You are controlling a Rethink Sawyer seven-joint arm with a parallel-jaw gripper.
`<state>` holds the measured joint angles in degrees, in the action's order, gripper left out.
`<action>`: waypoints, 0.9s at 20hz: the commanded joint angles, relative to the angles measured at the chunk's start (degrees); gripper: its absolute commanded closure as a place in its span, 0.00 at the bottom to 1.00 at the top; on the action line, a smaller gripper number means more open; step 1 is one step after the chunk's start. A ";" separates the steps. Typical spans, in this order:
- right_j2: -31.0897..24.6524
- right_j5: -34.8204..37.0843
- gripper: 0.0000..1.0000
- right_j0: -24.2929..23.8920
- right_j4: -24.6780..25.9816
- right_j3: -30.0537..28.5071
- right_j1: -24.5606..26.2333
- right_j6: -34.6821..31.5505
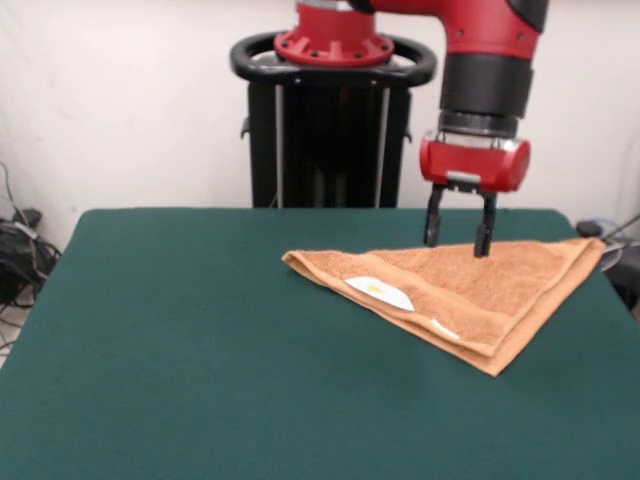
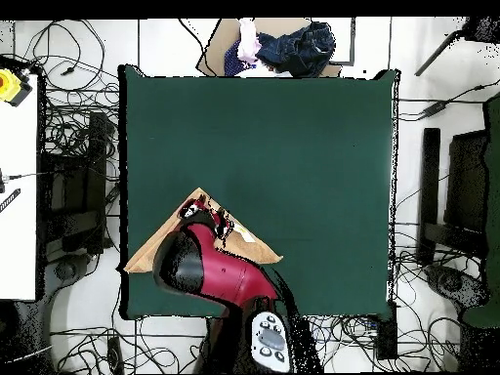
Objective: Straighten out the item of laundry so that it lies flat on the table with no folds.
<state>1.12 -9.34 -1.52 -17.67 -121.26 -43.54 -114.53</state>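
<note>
The light orange towel lies folded into a triangle on the right half of the dark green table. Its layers are doubled along the near edge, and a small white label shows on top. One corner reaches the table's right edge. My gripper hangs open, fingertips just above the towel's far edge, holding nothing. In the overhead view the towel sits at the table's lower left, mostly covered by my arm, with the gripper over it.
The robot's pedestal stands behind the table. Cables lie on the floor at the left. In the overhead view a pile of clothes is beyond the far table edge, and cables surround the table.
</note>
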 commanded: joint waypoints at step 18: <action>-5.21 1.51 0.00 0.56 -1.84 9.95 7.26 -10.02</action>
<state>-0.05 -9.34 -0.96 -17.66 -115.26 -38.79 -114.53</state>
